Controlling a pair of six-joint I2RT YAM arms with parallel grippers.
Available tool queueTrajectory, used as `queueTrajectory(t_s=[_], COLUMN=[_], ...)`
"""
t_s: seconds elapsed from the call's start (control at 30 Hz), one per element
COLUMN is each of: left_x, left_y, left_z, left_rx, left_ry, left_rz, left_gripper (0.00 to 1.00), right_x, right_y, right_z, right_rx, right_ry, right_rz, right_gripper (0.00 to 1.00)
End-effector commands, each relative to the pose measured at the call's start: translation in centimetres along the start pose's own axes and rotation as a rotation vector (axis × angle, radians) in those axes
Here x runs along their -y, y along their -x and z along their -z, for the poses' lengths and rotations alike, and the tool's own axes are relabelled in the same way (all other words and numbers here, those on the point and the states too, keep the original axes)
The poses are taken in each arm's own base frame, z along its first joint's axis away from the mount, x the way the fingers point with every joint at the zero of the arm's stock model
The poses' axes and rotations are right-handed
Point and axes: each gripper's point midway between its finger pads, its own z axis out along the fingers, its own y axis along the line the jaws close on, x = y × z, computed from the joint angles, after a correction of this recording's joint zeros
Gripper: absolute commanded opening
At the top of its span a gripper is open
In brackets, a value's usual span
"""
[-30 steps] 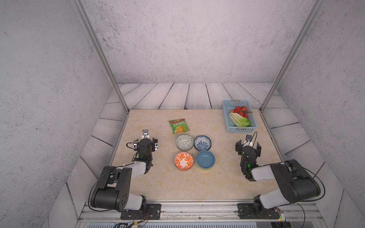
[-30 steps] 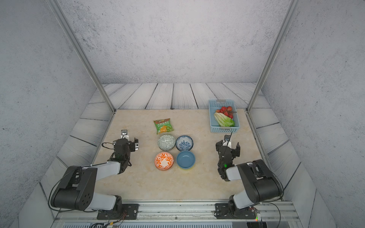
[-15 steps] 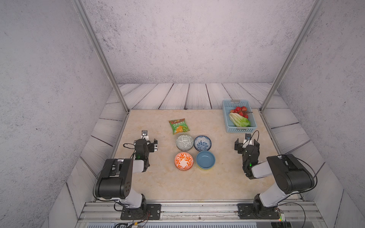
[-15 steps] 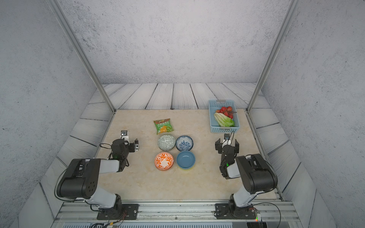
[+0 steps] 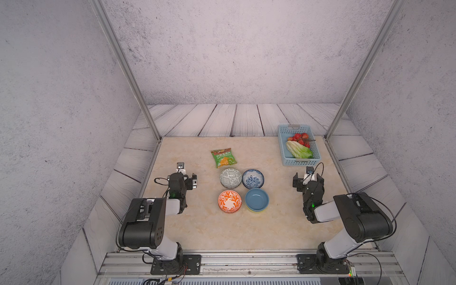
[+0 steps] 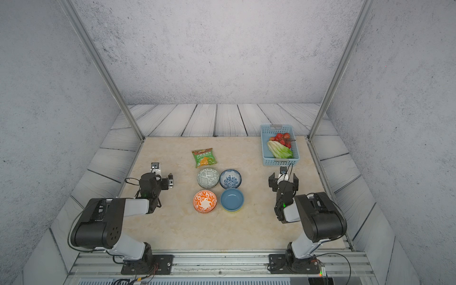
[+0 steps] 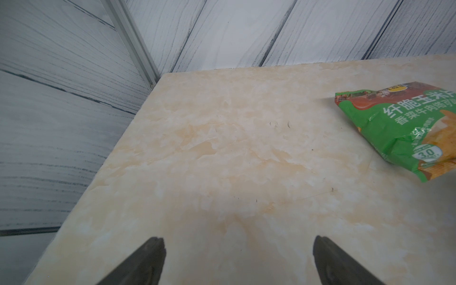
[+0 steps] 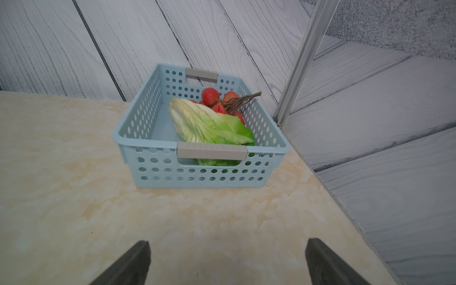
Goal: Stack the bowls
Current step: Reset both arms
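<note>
Four bowl positions sit in a square at mid-table in both top views. These are a grey geometric bowl (image 5: 230, 178) (image 6: 208, 178), a blue-white floral bowl (image 5: 253, 179) (image 6: 230, 179), an orange-white bowl (image 5: 229, 201) (image 6: 204, 201) and a plain blue bowl (image 5: 256, 199) (image 6: 232, 199). The blue bowl is nested in a lime-green bowl (image 5: 256, 210), of which only the rim shows. My left gripper (image 5: 182, 179) (image 6: 159, 179) (image 7: 238, 241) stands open and empty to their left. My right gripper (image 5: 308, 181) (image 6: 283, 181) (image 8: 228, 243) stands open and empty to their right. No bowl shows in either wrist view.
A green snack bag (image 5: 223, 158) (image 7: 404, 128) lies just behind the bowls. A light-blue perforated basket (image 5: 282, 148) (image 8: 148, 162) holding a cabbage leaf (image 8: 209, 123) and red fruit stands at the back right, just ahead of my right gripper. Metal posts mark the back corners.
Both arms have folded back, their elbows drawn toward the bases. The grippers stay open and nearly in place. The bowls have not moved.
</note>
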Motion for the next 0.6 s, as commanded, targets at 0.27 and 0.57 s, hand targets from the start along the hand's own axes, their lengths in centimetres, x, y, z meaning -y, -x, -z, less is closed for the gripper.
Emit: queueTrajectory(t_s=[0.27,0.57], left_x=[-0.16,-0.29], left_y=[1.47,1.44], left_z=[-0.09,0.00], left_rx=[0.032,0.034], left_ry=[0.010,0.012], left_rz=[0.007,0.008], left_gripper=[1.00,1.00], right_x=[0.09,0.10], right_y=[0.18,0.22], right_z=[-0.13,-0.13], right_rx=[0.002,0.004], right_ry=[-0.001,-0.001], right_rz=[-0.013,-0.013], right_gripper=[0.99,0.99])
